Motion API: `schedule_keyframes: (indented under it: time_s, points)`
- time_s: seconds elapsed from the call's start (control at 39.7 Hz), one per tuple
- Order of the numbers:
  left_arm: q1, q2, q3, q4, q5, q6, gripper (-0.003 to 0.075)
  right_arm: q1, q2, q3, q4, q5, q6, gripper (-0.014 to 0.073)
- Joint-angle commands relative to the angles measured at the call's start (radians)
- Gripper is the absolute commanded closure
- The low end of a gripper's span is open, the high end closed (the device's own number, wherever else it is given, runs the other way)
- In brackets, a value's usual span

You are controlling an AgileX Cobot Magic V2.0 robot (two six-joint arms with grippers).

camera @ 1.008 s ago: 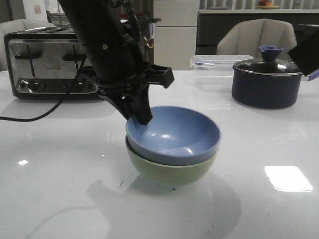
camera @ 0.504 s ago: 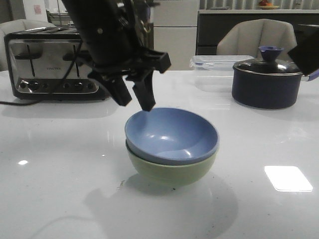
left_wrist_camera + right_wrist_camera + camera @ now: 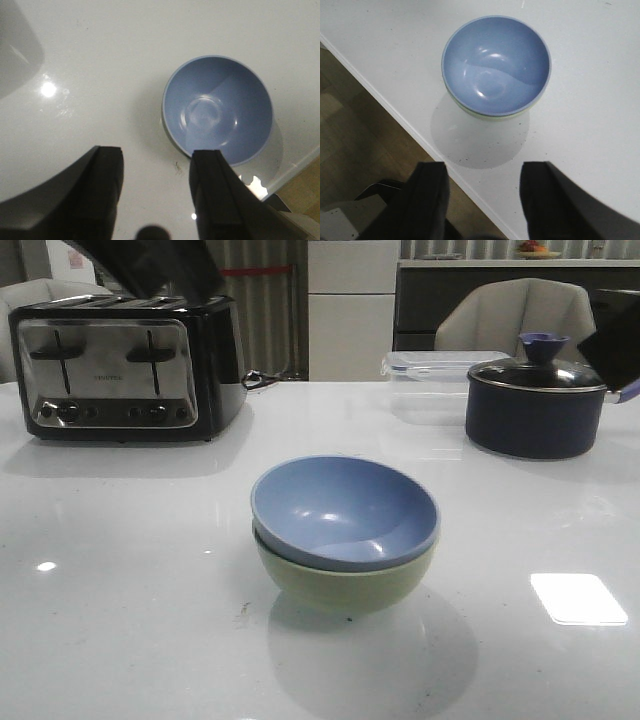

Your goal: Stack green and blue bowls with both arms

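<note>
The dusty blue bowl (image 3: 345, 512) sits nested inside the pale green bowl (image 3: 345, 585) at the middle of the white table. The blue bowl also shows in the left wrist view (image 3: 218, 108) and the right wrist view (image 3: 496, 65), where a thin green rim (image 3: 487, 116) peeks out below it. My left gripper (image 3: 156, 152) is open and empty, high above the table beside the bowls. My right gripper (image 3: 484, 172) is open and empty, above the table's edge. In the front view only a bit of the left arm (image 3: 150, 265) and right arm (image 3: 615, 345) shows.
A black-and-silver toaster (image 3: 120, 365) stands at the back left. A dark lidded pot (image 3: 535, 400) stands at the back right with a clear plastic box (image 3: 430, 375) behind it. The table's edge (image 3: 395, 115) and wooden floor show in the right wrist view.
My left gripper let go of the blue bowl's rim, opened, and rose up and back to the top edge of the front view. The blue bowl stays nested in the green one.
</note>
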Motion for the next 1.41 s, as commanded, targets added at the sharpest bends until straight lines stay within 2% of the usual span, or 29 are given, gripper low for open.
schedule_keyframes:
  time_s: [0.0, 0.73, 0.93, 1.08, 1.21, 1.39]
  points:
    - [-0.005, -0.141, 0.041, 0.013, -0.040, 0.001, 0.0328, -0.001, -0.007, -0.027, 0.003, -0.064, -0.012, 0.0147]
    - [-0.005, -0.788, 0.524, 0.015, -0.053, -0.002, 0.0328, -0.001, -0.007, -0.027, -0.019, -0.063, -0.012, 0.0147]
    - [-0.005, -0.831, 0.570, 0.077, -0.048, -0.020, 0.0328, -0.021, -0.011, -0.027, -0.082, -0.050, 0.020, 0.0147]
    - [-0.005, -0.831, 0.575, 0.130, -0.046, -0.114, 0.0328, -0.068, -0.038, -0.027, -0.083, 0.006, 0.041, 0.0147]
    - [-0.005, -0.831, 0.575, 0.139, -0.051, -0.116, 0.0328, -0.071, -0.059, -0.006, -0.082, 0.048, 0.041, 0.0147]
    - [-0.005, -0.831, 0.575, 0.139, -0.053, -0.116, 0.0329, -0.071, -0.077, 0.041, -0.080, 0.031, 0.041, 0.0148]
